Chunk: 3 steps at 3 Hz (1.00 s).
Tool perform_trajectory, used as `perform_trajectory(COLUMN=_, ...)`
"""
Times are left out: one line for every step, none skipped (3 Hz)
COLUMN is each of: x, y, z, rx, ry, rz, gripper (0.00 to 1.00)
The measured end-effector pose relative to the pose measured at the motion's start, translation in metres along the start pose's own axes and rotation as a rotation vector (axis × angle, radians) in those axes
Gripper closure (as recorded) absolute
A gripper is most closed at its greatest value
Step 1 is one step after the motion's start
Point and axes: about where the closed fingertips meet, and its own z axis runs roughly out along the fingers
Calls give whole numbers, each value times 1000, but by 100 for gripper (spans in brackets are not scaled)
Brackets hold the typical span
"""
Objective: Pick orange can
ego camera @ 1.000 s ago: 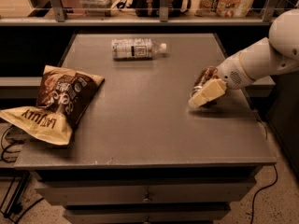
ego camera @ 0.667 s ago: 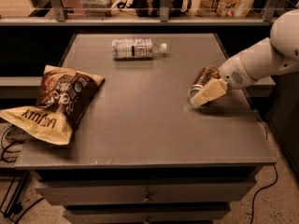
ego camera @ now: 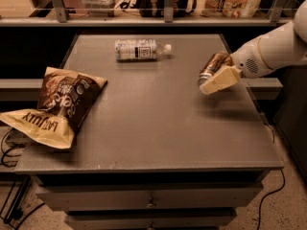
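Note:
The orange can has an orange-brown and gold body with a silver end. It is tilted on its side in my gripper, held above the right part of the grey table; a shadow lies on the table below it. My gripper's cream fingers are closed around the can. The white arm comes in from the right edge of the camera view.
A clear plastic bottle with a white label lies on its side at the table's back middle. A brown and yellow chip bag lies at the left edge, overhanging it. A shelf with bags runs behind the table. Drawers sit below.
My gripper has risen with the orange can, lifting it off the table's right side. The bottle and chip bag have not moved.

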Motion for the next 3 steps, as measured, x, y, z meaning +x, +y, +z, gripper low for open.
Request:
perform_trajectory(x=-32, y=-12, z=-36, rx=68, ry=-78, rz=-29, gripper=100)
perform_trajectory(x=-69, y=-22, z=-84, rx=145, ry=-180, rz=-84, gripper=100)
perform_trajectory(x=-104, y=-28, z=-135, rx=219, ry=-288, rz=-160, gripper=100)
